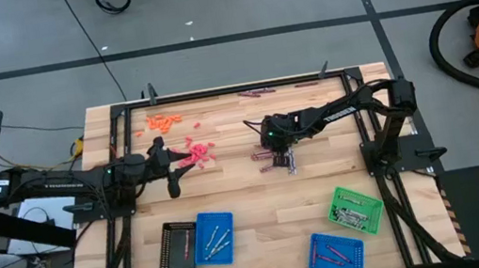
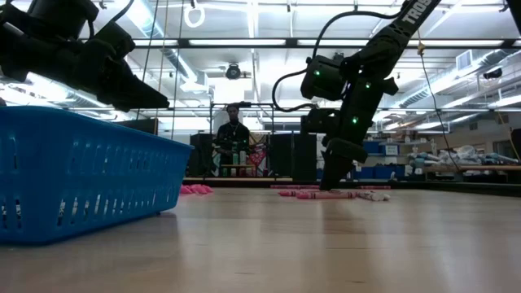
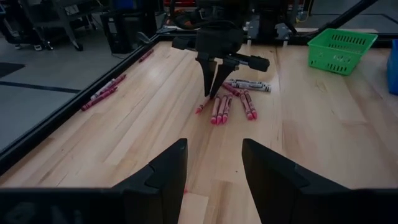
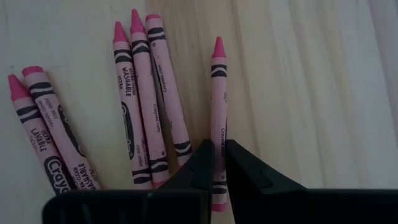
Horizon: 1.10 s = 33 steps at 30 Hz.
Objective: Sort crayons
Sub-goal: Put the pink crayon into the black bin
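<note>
Several red-pink crayons (image 4: 134, 93) lie flat on the wooden table beside my right gripper (image 4: 219, 163), which points steeply down and is shut on one more pink crayon (image 4: 218, 93). In the left wrist view a silver-grey crayon (image 3: 249, 85) lies just behind that group. A heap of small pink pieces (image 1: 197, 152) lies in front of my left gripper (image 3: 211, 180), which hovers open and nearly level with nothing between its fingers. Small orange pieces lie farther back, and dark purple crayons (image 1: 257, 93) lie by the far edge. My right gripper pinches the pink crayon between its two fingertips (image 4: 202, 163), on the wrapped shaft near its blunt end (image 4: 218, 146). The fingers come from above, slanting down, one on each long side. The crayon's point faces away from the gripper; it looks to lie on the table.
Along the near side stand a black tray (image 1: 177, 248), a blue tray (image 1: 215, 237), a green tray (image 1: 356, 209) and another blue tray (image 1: 337, 255), each holding some crayons. A black frame rail (image 1: 233, 88) edges the table.
</note>
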Motion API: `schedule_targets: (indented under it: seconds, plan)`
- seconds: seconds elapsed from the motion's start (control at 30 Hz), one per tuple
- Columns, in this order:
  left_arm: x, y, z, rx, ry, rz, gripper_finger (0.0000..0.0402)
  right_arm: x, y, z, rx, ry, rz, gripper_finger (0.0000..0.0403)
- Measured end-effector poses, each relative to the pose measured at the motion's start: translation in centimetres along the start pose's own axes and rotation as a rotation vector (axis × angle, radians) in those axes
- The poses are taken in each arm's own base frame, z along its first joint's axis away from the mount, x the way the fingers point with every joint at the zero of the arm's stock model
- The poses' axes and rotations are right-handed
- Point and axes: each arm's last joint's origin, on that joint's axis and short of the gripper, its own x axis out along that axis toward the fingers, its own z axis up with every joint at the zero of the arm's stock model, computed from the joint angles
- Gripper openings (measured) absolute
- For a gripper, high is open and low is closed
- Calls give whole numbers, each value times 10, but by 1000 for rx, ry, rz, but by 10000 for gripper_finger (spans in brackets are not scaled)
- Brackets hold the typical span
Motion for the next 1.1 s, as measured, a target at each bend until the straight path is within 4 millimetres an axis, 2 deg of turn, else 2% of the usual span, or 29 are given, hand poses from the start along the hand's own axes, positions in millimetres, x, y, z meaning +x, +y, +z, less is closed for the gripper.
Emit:
schedule_targets:
  seconds: [0.17, 0.33, 1.1]
  plan:
    - [0, 0, 4, -10, -38, 5, 164, -2, 0, 3, -6, -29, -1, 35]
    - [0, 0, 4, -14, -36, 5, 164, -14, -2, 8, 5, -66, -10, 35]
    - [0, 0, 5, -27, -52, 4, 164, -109, 32, 73, 13, -283, -1, 36]
